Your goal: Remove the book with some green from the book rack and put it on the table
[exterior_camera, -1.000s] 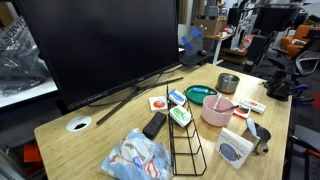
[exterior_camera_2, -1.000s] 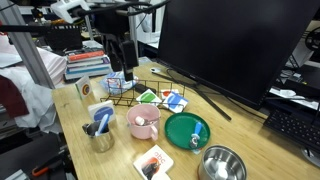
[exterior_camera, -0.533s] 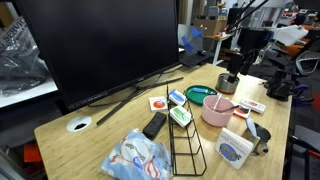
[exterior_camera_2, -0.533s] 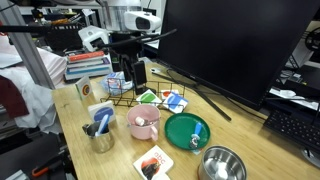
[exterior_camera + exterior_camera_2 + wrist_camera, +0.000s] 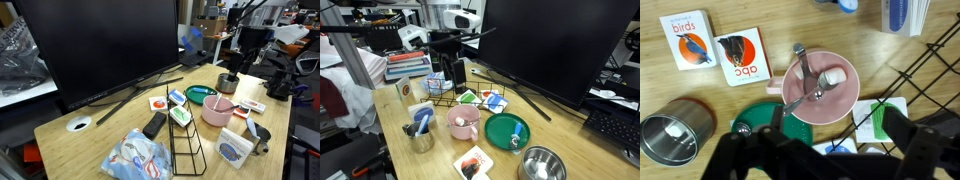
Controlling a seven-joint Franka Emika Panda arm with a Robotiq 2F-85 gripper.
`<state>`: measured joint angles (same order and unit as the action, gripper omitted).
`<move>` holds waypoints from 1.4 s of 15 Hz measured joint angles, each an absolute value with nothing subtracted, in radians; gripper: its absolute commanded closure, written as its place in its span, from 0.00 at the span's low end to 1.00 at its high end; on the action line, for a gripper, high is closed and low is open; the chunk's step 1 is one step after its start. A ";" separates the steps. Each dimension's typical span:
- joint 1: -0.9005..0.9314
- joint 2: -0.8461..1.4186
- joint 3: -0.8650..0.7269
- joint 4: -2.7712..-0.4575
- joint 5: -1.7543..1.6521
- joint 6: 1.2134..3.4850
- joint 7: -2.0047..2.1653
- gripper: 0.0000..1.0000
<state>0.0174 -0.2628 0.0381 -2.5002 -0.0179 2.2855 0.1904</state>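
Your fingers stood spread above pink bowl, blurred, book with some green half hidden behind finger and book rack wires

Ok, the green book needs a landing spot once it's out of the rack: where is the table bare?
The table is bare between the grommet, the monitor stand leg and the plastic bag. It is crowded around the pink bowl and book rack.

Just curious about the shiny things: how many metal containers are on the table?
2: a metal bowl beside the green plate, and a metal cup beside the pink bowl. Others may be hidden.
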 measured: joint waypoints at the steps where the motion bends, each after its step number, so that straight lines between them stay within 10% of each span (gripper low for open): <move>1: 0.017 -0.259 0.038 -2.500 -0.013 2.286 0.193 0.00; 21: 0.018 -0.220 0.049 -2.557 -0.015 2.460 0.336 0.00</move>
